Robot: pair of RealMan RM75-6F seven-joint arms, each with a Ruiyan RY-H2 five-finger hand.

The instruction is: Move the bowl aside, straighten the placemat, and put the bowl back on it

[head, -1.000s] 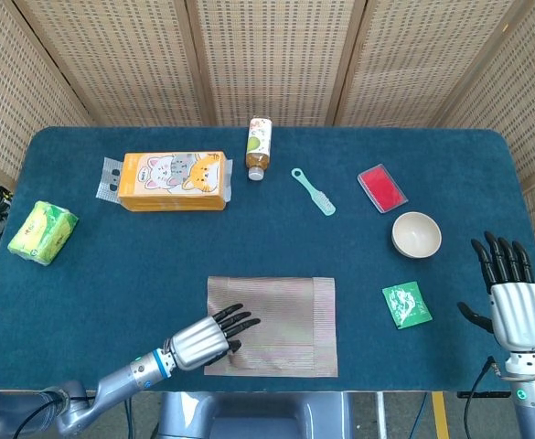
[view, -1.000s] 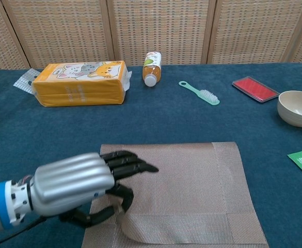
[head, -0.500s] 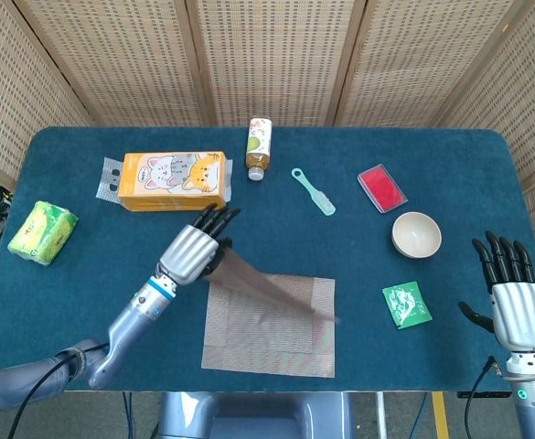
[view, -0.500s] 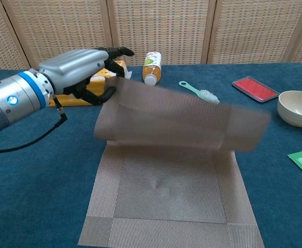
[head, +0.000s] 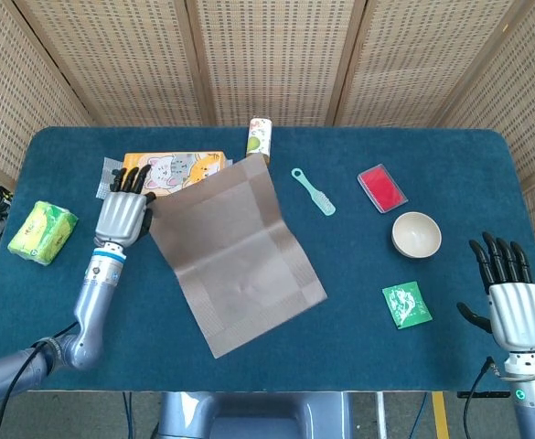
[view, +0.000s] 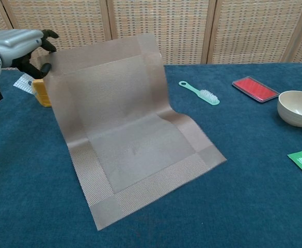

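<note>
Your left hand (head: 123,215) pinches one corner of the brown woven placemat (head: 235,261), lifting its far half off the tabletop centre. The cream ceramic bowl (head: 416,234) sits near the right edge. Your right hand (head: 508,293) hovers with fingers spread, holding nothing.

Placemat half lifted and skewed; bowl off it, to the right.

The placemat (head: 235,259) is a grey-brown woven rectangle with a ribbed border; its far half curves up off the table, one raised corner pinched by the left hand (head: 123,217), its near half lying flat and turned askew to the table edge; the bowl (head: 416,234), small, cream and upright, stands on the blue cloth well apart from the mat.
</note>
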